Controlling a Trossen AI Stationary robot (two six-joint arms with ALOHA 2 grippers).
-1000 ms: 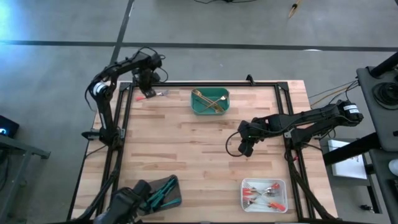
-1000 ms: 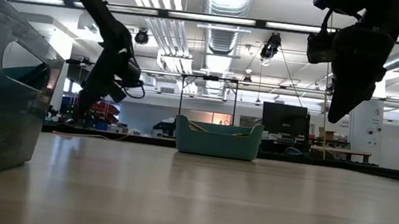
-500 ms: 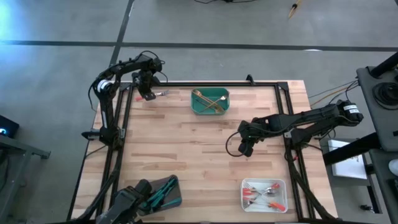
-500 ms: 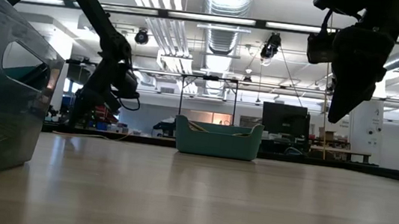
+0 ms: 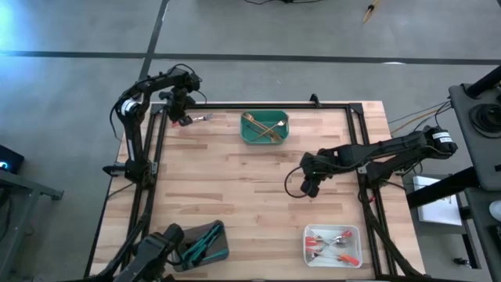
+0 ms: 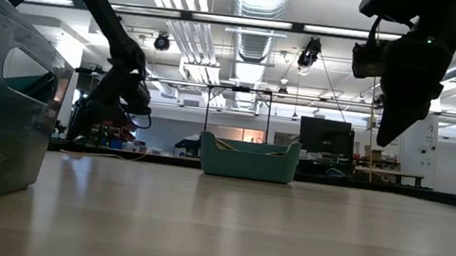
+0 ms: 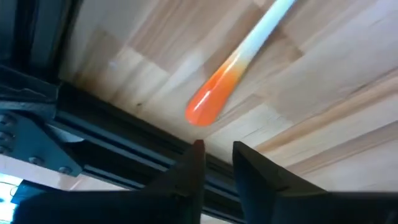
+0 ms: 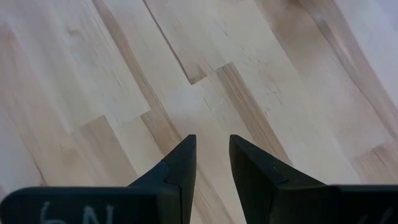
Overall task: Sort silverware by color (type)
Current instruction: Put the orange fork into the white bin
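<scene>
Left claw (image 7: 217, 147) found at the far left corner of the worktop (image 5: 235, 180), fingers narrowly apart and gripping nothing. Over the last second, drawn back slightly toward the corner frame and narrowed, without taking anything between the fingers. Orange-handled utensil (image 7: 214, 102) unmoved throughout: lying flat on the boards just beyond the fingertips, apart from them, close to the black edge rail. Judged therefore that the pick-up is not yet made; a re-alignment over the handle appears to be in hand, and the claw would likely need to open wider before coming down on it. Long axis of the utensil roughly parallel to the far edge of the worktop; rounded orange handle end toward the left corner and the claw, pale metal shaft pointing away toward the green tray (image 5: 243, 129). Fork or spoon cannot be told, head out of the wrist view. Gold pieces noted in the green tray, orange-handled pieces in the white tray (image 5: 307, 244) at the near right, so a long carry across the worktop expected for this item. Right claw (image 8: 211, 142) waiting above bare boards right of centre, fingers slightly parted, empty.
</scene>
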